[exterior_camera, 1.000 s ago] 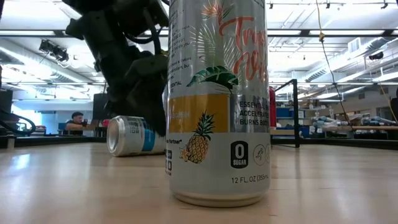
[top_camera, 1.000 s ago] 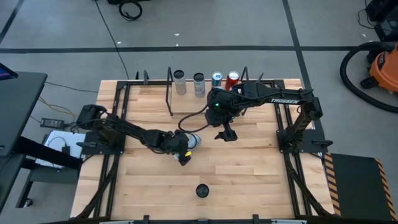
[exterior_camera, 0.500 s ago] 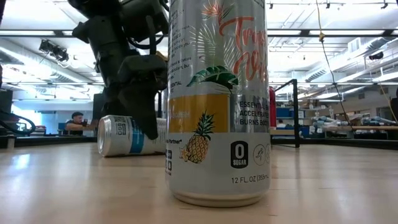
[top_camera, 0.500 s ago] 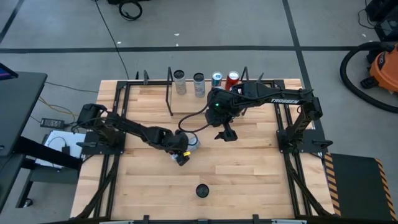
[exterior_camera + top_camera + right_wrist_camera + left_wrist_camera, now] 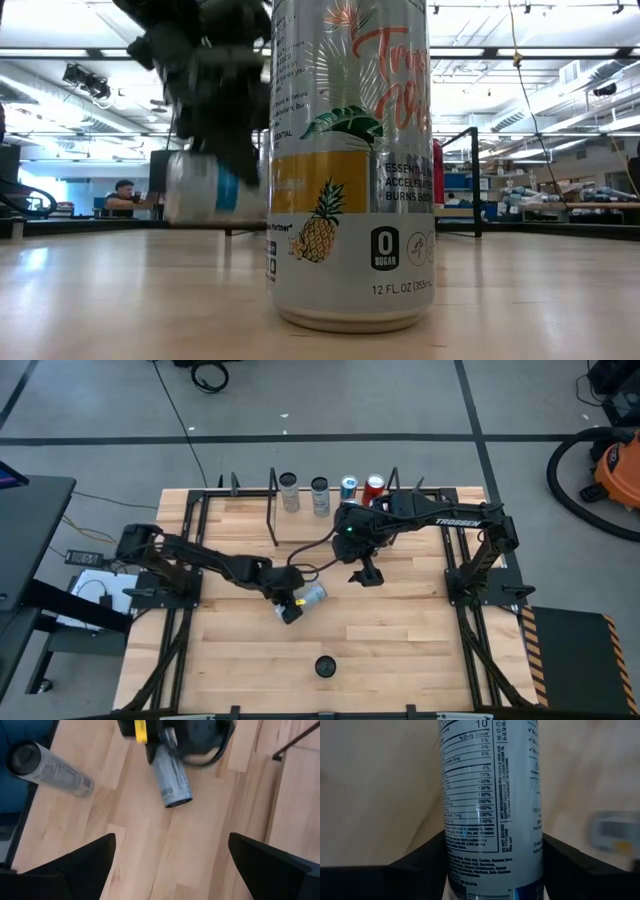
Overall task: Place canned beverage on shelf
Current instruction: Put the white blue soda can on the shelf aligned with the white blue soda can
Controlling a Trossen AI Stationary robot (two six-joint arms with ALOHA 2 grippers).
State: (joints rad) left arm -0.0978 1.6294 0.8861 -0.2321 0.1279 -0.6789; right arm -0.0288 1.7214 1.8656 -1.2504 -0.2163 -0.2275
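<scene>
My left gripper (image 5: 294,602) is at mid-table, shut on a silver-and-blue can (image 5: 314,595) that lies on its side in the air. The can is blurred in the low view (image 5: 205,188) and fills the left wrist view (image 5: 492,805). My right gripper (image 5: 366,576) hangs open and empty to the right of the can and a little farther back. The right wrist view shows the can (image 5: 171,779) from above. The shelf (image 5: 272,515) stands at the table's far edge, with several cans (image 5: 319,495) upright in a row at it. My left gripper pinches the can's round side wall (image 5: 451,851) between its two fingers (image 5: 420,862), near one end of the can. The fingers come steeply down from the table's left and straddle the can. The can is held on its side, clear of the table, its free end (image 5: 178,800) pointing toward the table's right.
A tall pineapple-print can (image 5: 350,160) stands upright near the table's front edge (image 5: 325,665), close before the low camera, and also shows in the right wrist view (image 5: 50,767). Black frame rails (image 5: 190,560) run along the table's left and right sides.
My left gripper has lifted the silver-and-blue can off the table. The can lay on its side on the wood a second ago and now hangs clear of it, still on its side, shifted slightly toward the near edge.
</scene>
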